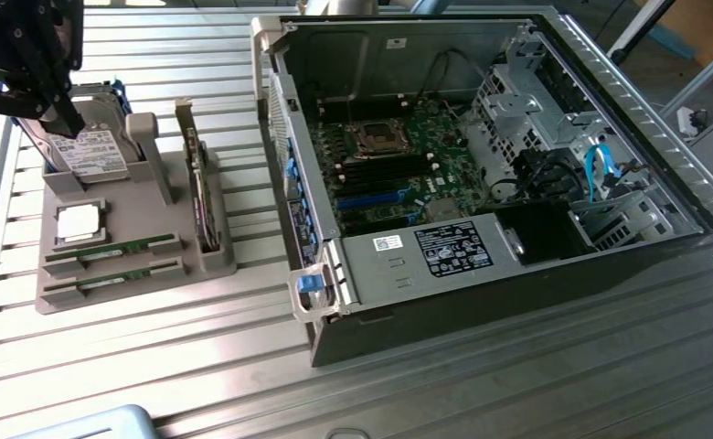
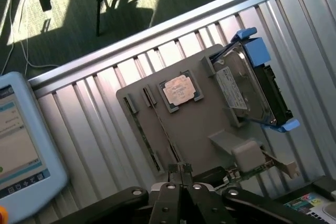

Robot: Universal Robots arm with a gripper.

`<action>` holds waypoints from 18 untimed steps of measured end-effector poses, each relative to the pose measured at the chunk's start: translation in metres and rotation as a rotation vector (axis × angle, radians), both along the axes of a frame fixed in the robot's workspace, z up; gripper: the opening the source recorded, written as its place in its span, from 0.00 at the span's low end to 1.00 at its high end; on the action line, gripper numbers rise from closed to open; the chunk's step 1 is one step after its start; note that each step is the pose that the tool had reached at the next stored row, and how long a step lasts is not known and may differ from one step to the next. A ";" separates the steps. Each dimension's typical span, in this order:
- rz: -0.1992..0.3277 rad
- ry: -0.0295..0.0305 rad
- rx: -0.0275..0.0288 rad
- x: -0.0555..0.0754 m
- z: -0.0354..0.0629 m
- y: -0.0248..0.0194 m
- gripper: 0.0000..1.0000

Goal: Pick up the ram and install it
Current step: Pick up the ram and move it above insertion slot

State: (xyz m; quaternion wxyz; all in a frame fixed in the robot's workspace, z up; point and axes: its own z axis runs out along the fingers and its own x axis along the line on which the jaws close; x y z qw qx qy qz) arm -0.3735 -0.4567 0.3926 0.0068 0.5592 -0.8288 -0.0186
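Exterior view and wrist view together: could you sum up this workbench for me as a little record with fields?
pincer: shut, holding nothing, hanging above the gray holder
ram: nearer stick and farther stick, both lying in slots of the holder
also in the holder: hard drive, processor chip, expansion card
computer case: open, on the exterior view's right, motherboard showing

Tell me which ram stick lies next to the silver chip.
The inner stick, directly beside the chip; the outer stick lies along the holder edge.
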 end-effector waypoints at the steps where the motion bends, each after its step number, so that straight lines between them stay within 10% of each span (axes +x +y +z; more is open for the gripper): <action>1: 0.012 0.0001 0.0000 0.000 0.0000 0.0000 0.10; 18: 0.242 0.0000 0.0000 0.000 0.0000 0.0000 0.10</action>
